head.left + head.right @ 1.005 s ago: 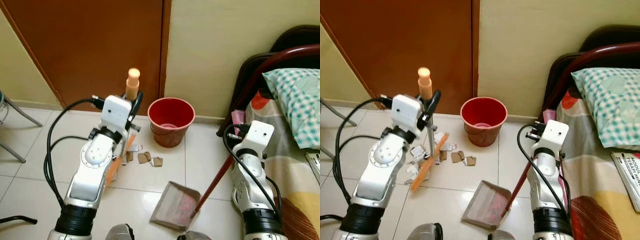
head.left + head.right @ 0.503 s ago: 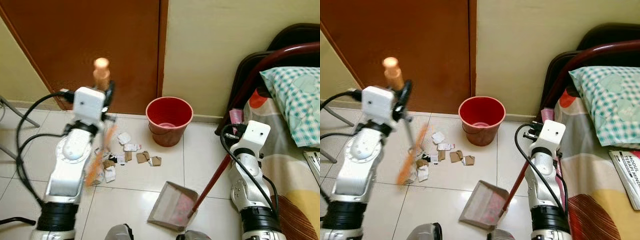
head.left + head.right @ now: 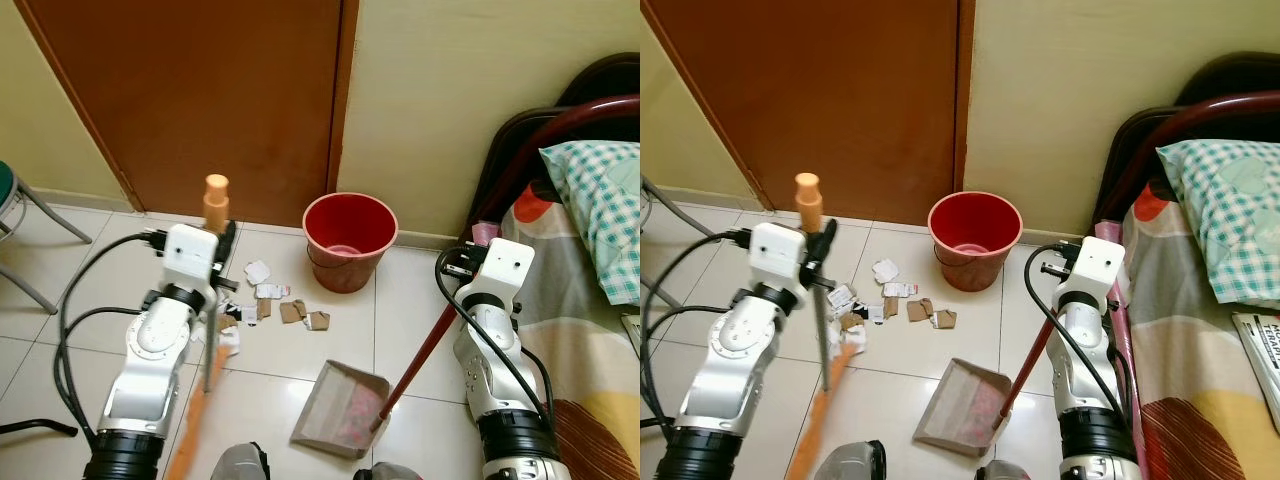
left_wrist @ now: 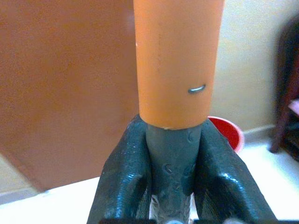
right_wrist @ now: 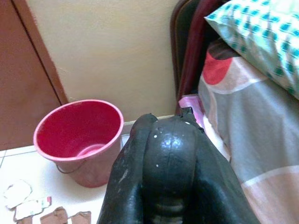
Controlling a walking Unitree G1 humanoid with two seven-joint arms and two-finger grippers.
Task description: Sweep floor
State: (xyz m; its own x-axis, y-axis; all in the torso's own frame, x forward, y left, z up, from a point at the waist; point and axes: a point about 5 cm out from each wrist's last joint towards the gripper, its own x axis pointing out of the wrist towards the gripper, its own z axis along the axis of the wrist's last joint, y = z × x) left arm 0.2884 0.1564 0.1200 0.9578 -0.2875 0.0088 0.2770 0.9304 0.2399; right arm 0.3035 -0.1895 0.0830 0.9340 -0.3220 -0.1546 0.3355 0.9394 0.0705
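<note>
Now the left gripper (image 4: 171,186) has its jaws pinching the broom (image 3: 207,340); right gripper (image 5: 168,154) jaws pinch the dustpan (image 3: 340,408) handle, paper scraps (image 3: 268,305) beyond.

The left pincer (image 4: 170,154) has swung the broom (image 3: 820,330) away from the red bucket (image 3: 975,238), its orange head now dragged back behind the paper scraps (image 3: 885,300).

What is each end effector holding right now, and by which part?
The left end effector grips the broom near the top of its handle, below the orange cap. The right end effector grips the dustpan by its handle's upper end.
</note>
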